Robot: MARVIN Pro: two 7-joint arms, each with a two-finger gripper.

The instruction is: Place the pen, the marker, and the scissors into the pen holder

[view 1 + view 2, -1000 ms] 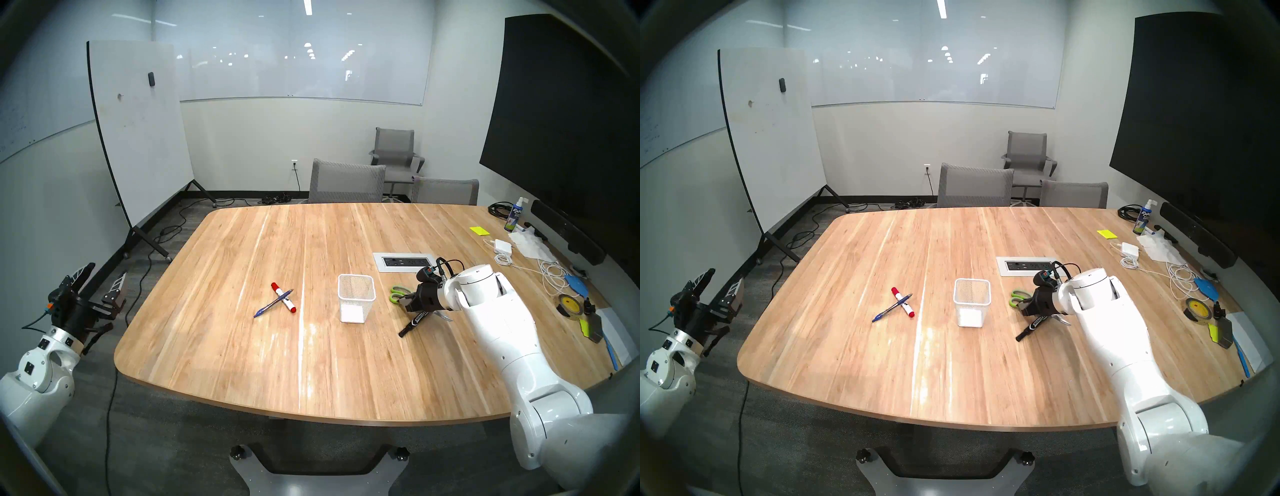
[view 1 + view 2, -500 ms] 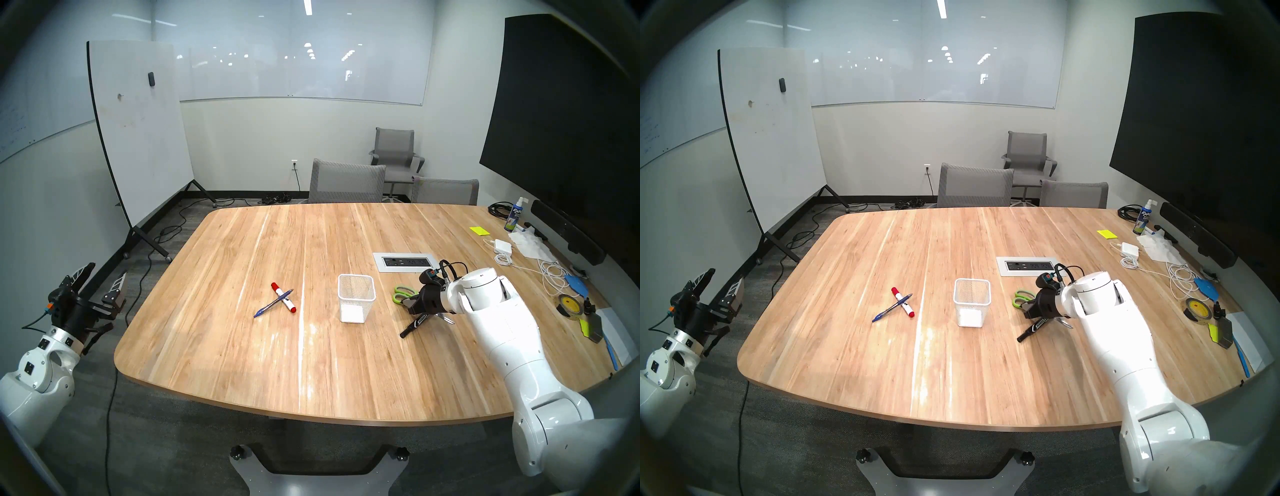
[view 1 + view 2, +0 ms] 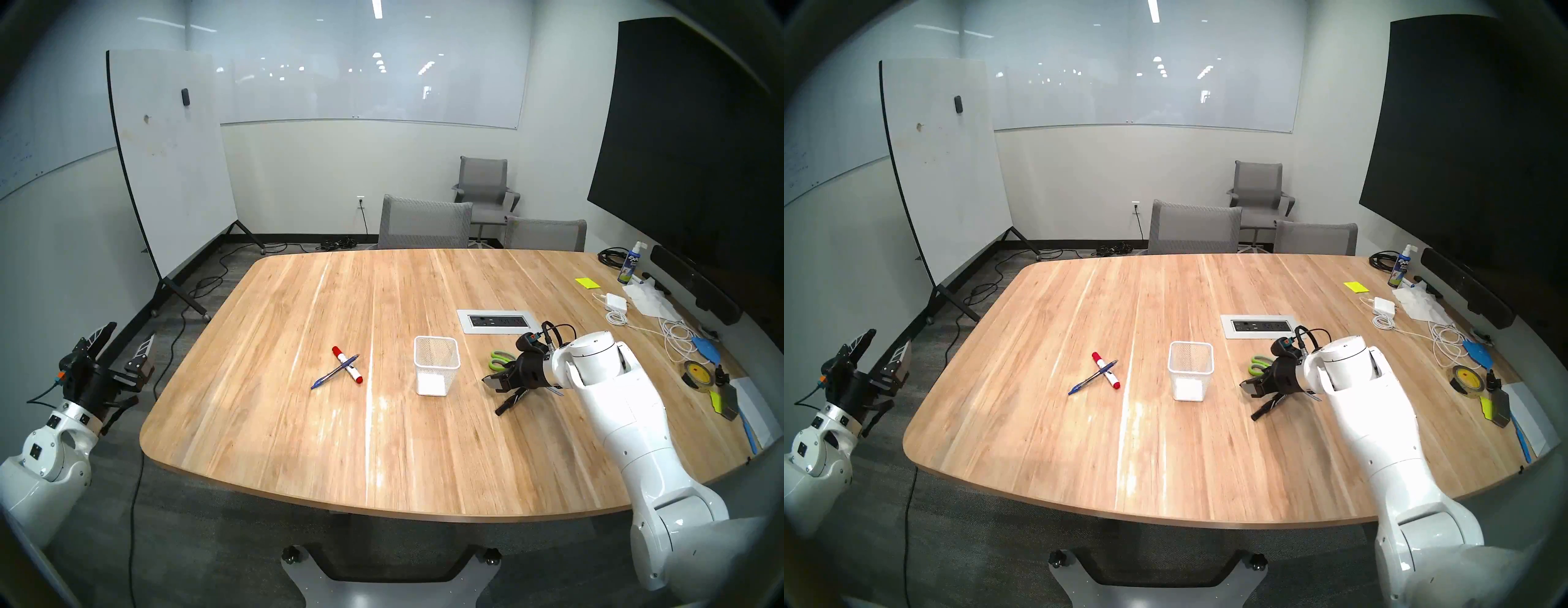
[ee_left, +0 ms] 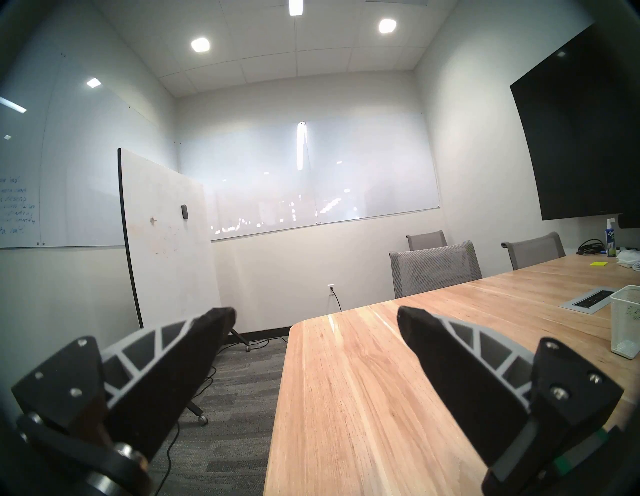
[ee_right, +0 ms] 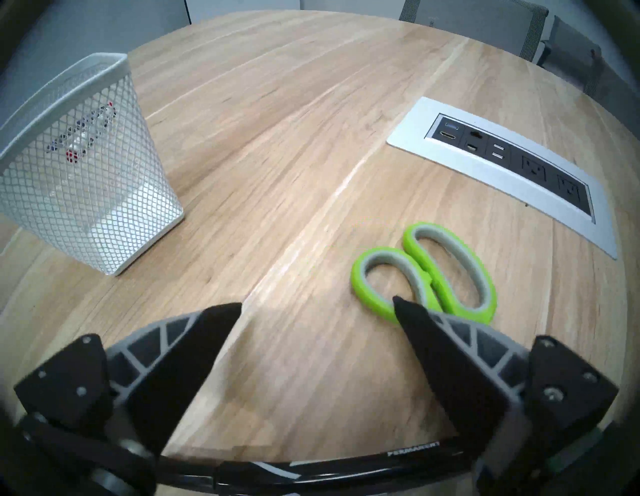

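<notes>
Lying flat on the bench [image 3: 424, 446], the scissors [image 5: 426, 273] point their handles away from the right pincer [image 5: 317, 308], which hangs wide apart; blades are hidden under it. The left pincer [image 4: 315, 315] is wide too.

power panel [image 3: 494, 321]: beyond right end effector [image 3: 497, 379]
tape roll [image 3: 697, 373]: right of it
chairs [image 3: 425, 221]: past desk [image 3: 297, 424]

A pale wooden table [image 3: 382, 297] fills a white-walled meeting room with grey carpet [image 3: 203, 280]. Grey mesh chairs [image 3: 424, 225] stand behind it, a rolling whiteboard [image 3: 169, 161] at left, a dark screen [image 3: 687, 140] at right.
</notes>
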